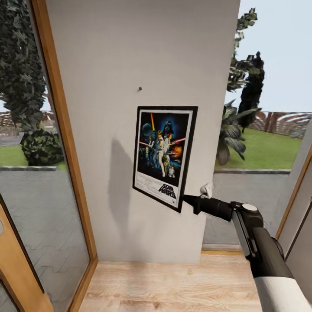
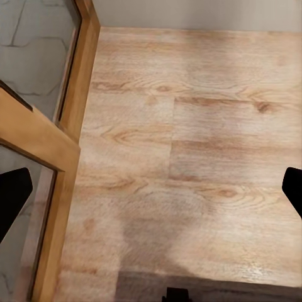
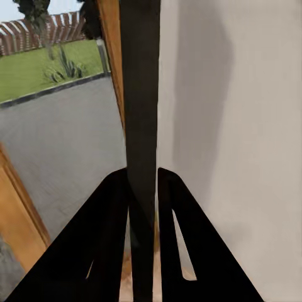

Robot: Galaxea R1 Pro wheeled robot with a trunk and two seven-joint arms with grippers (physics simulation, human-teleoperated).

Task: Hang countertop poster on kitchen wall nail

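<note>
I have the right gripper (image 1: 187,200) clamped on the lower right corner of the poster (image 1: 164,154), holding it upright against the light-grey wall (image 1: 112,65); the wall nail (image 1: 139,89) sits above its top edge, apart; my left gripper (image 2: 151,207) hangs spread wide over the wooden floor (image 2: 201,126).

right arm (image 1: 260,242): black links, white forearm shell | hand (image 3: 143,189): black, triangular cut-out fingers
</note>
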